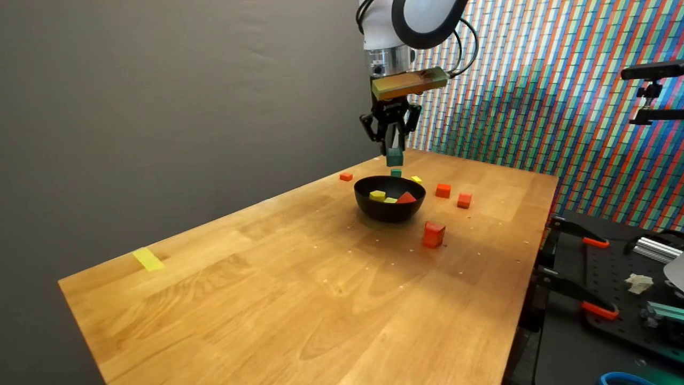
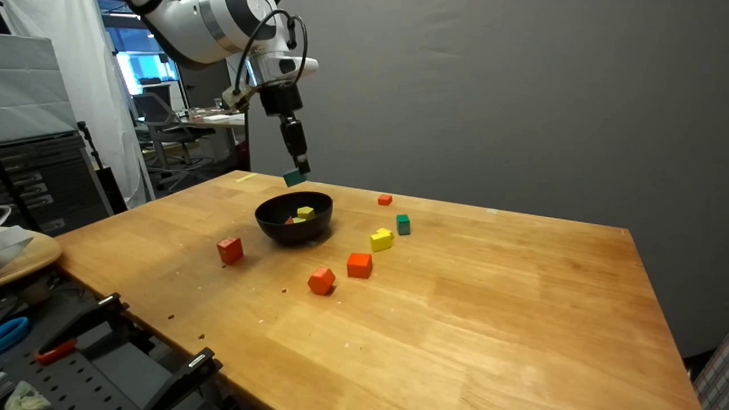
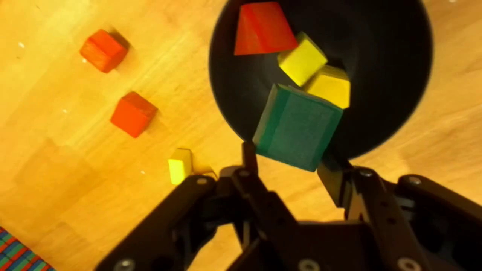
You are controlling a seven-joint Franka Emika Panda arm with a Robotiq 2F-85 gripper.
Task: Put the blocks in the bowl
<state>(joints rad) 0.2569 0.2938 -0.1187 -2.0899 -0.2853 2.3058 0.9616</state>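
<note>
Beneath and around the black bowl (image 1: 390, 212) spreads the wooden tabletop (image 1: 299, 299). Above the bowl reaches the robot arm (image 2: 193, 34); a descent off-centre could drive the jaws into the bowl's rim and shift or tip it. Those jaws hold a green block (image 3: 299, 128) over the bowl by one end only, tilted, so a jolt or weak squeeze could let it swivel or slip. Both exterior views line it up with the bowl, yet the wrist view has it covering part of the rim; a release too near that edge, or from this height, may bounce it outside. Within the bowl lie a red block (image 3: 263, 32) and two yellow blocks (image 3: 303, 62), which a hard drop could scatter. Beside the bowl in an exterior view, a loose red block (image 2: 230, 251) sits to its left, and to its right loose orange blocks (image 2: 359, 266), at least one loose yellow block (image 2: 381, 242) and a second green block (image 2: 403, 225); a stray bounce could knock any of them farther off.
</note>
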